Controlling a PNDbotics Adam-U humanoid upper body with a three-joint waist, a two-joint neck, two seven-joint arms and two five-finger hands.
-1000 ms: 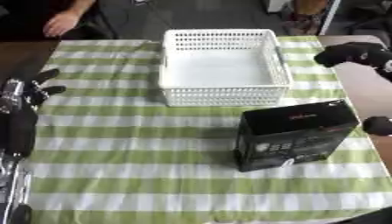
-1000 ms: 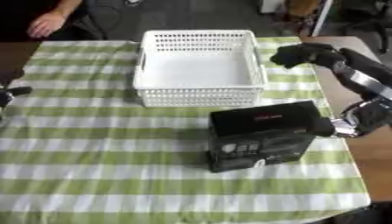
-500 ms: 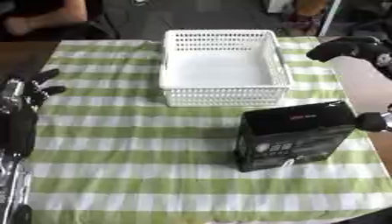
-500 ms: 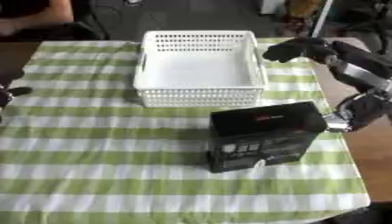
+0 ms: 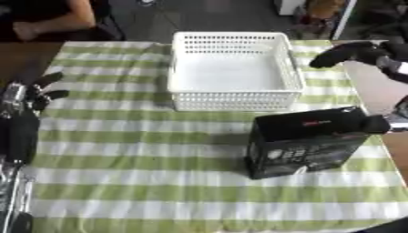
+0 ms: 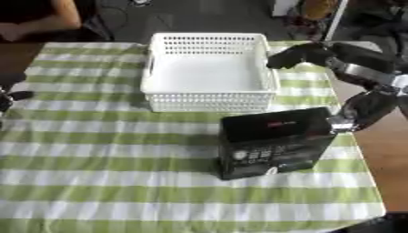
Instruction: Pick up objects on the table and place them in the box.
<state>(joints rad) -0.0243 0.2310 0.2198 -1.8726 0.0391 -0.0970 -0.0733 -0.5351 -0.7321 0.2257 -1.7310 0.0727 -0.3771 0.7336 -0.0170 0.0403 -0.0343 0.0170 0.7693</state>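
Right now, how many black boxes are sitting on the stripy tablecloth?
1. The black box stands on the green-and-white tablecloth, just in front of the empty white basket and a bit to its right. Nothing seems hidden.

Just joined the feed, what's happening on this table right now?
The robot's right hand hovers by the right rim of the white basket, which has nothing in it. A black box stands on the green checked cloth just in front of the basket, not yet picked up. The left hand rests idle at the left edge of the table.
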